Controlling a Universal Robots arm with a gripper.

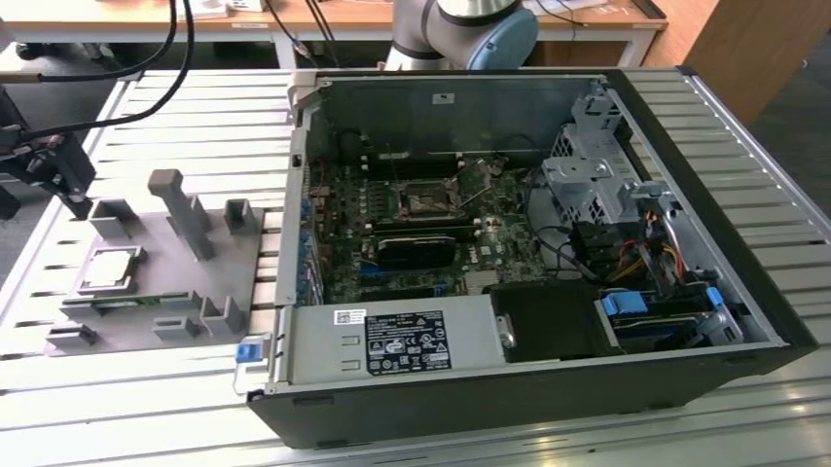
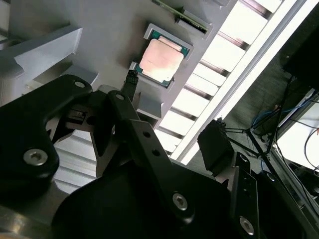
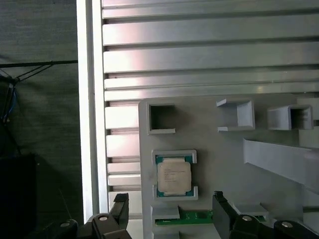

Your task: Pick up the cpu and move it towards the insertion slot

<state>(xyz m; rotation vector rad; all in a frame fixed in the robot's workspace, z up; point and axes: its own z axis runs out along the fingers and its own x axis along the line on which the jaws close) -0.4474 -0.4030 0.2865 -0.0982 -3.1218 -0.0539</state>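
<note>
Two black fingers (image 3: 120, 211) of the gripper (image 3: 170, 213) stand wide apart in the first wrist view, released, with nothing between them. Just beyond their tips the cpu (image 3: 174, 177) lies flat, silvery top up, in a pale nest on the grey fixture plate (image 3: 224, 149), untouched. A green circuit strip (image 3: 192, 217) lies beside that nest. Grey blocks and posts (image 1: 175, 209) rise from the same plate. Under it runs the slatted aluminium table (image 3: 199, 50). In the exterior view the plate sits at the exterior view's left of an open computer case (image 1: 714, 195). The cpu is well apart from the insertion slot (image 1: 426, 201), which lies on the green motherboard (image 1: 350, 209) inside the case. Farthest back stands the arm's base (image 1: 468, 24).
</note>
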